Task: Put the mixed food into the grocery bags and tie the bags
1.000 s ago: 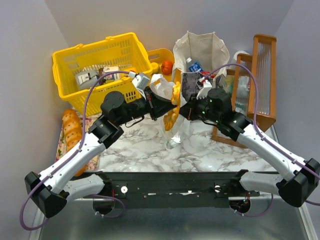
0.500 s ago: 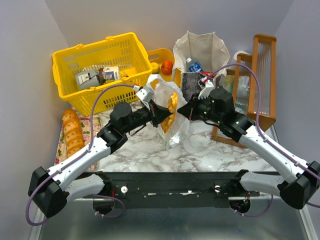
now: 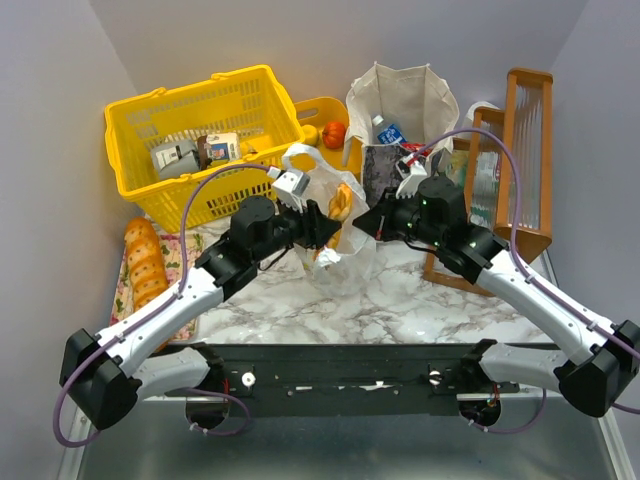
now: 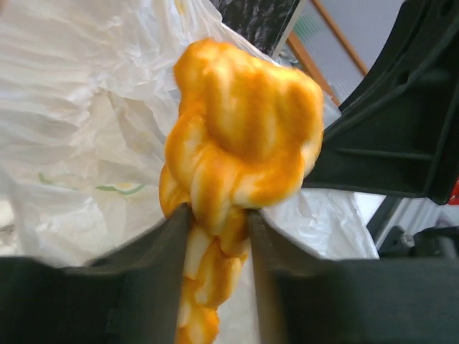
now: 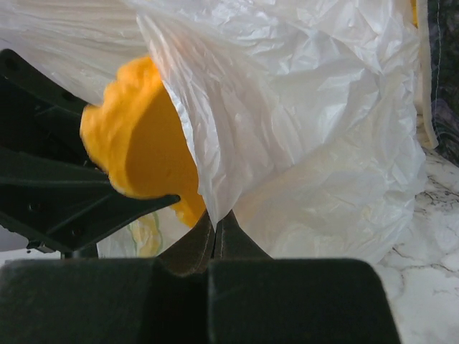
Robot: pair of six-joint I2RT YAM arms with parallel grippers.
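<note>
A thin white plastic grocery bag (image 3: pixel 356 238) stands mid-table. My right gripper (image 3: pixel 372 222) is shut on a fold of the bag's rim (image 5: pixel 308 143), its fingertips (image 5: pixel 206 228) pressed together on the film. My left gripper (image 3: pixel 325 228) reaches in from the left, its jaws set against both sides of a braided orange-yellow bread (image 4: pixel 244 122) over the bag's mouth. Behind the bag, a beige canvas tote (image 3: pixel 400 100) holds a water bottle (image 3: pixel 386 130). An orange (image 3: pixel 334 133) lies left of the tote.
A yellow basket (image 3: pixel 190 92) with cartons (image 3: pixel 175 157) stands at the back left, and a second yellow basket (image 3: pixel 322 106) is behind the bag. A bread loaf (image 3: pixel 145 265) lies on a mat at the left. A wooden rack (image 3: pixel 525 150) is at the right.
My left arm has come down with the braided bread. The bread hung long between the grippers; now less of it shows above the bag. The right arm has stayed put.
</note>
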